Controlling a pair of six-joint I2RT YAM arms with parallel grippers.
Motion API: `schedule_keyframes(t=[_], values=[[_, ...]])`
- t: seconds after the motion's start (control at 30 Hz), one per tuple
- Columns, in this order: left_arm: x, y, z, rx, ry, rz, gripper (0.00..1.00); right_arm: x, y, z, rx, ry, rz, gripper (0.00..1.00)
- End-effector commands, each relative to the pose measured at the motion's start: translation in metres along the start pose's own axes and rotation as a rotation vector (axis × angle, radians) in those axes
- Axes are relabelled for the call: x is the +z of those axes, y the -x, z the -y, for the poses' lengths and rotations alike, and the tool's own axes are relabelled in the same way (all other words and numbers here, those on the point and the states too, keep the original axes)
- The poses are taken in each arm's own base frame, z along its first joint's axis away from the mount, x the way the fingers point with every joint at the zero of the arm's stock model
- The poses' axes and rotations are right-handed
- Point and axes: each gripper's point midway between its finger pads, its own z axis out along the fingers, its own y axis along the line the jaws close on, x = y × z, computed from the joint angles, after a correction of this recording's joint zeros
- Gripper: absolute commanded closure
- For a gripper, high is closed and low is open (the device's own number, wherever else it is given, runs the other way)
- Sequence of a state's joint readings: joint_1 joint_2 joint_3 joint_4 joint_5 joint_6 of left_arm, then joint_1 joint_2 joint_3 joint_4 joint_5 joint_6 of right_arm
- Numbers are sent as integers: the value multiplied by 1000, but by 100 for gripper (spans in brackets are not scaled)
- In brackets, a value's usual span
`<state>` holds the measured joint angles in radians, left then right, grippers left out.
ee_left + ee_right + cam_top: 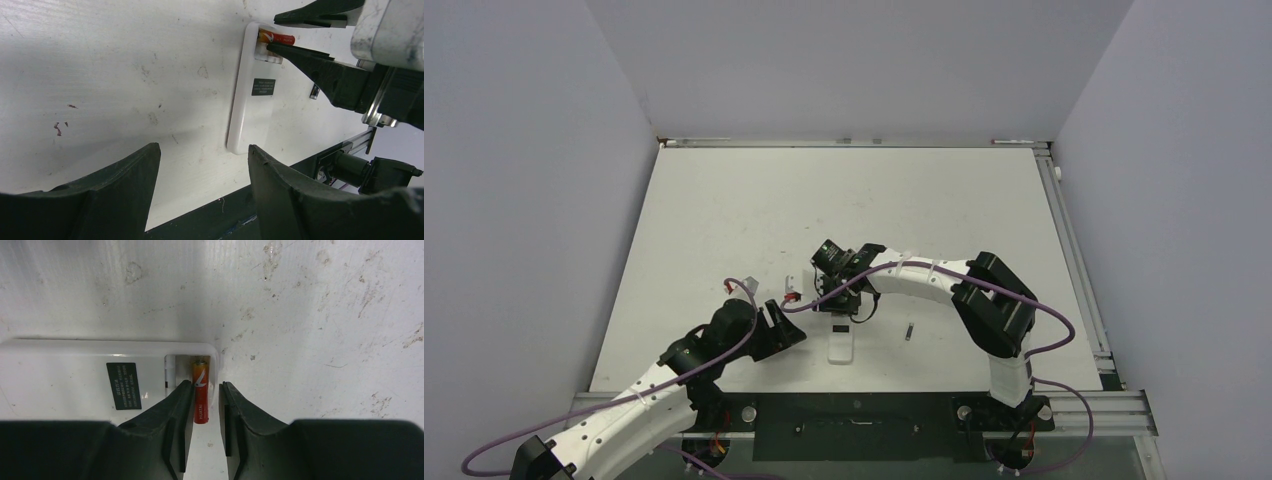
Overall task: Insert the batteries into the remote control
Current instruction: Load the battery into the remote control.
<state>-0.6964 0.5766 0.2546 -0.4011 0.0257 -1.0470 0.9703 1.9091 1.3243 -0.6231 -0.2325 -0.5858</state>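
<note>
1 battery point(200, 390) is seated in the remote control point(840, 343), laid by the desk's point(754, 200) near edge, middle. Right gripper point(206, 385) fingers are set narrowly astride it; grip cannot be told. Left gripper point(204, 147) is spread wide, empty. 1 loose battery point(909, 331) is laid just right.

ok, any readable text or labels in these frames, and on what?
"HUATAI", as best it reads: lengthwise on the red battery in the open bay of the remote control.
The black label on the remote control's white back: white print, too small to read.
The loose battery on the table: markings too small to read.
</note>
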Motion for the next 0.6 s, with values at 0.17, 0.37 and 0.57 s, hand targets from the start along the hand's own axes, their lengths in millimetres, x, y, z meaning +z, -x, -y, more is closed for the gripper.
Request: schedule_keyframes(t=[0.17, 0.37, 0.57], values=[[1, 6, 10, -24, -39, 22, 38, -37, 26, 22, 20, -119, 122, 73], [4, 7, 13, -21, -50, 21, 35, -54, 29, 16, 55, -128, 184, 72], [10, 9, 16, -14, -52, 18, 35, -70, 27, 18, 129, -195, 226, 72]])
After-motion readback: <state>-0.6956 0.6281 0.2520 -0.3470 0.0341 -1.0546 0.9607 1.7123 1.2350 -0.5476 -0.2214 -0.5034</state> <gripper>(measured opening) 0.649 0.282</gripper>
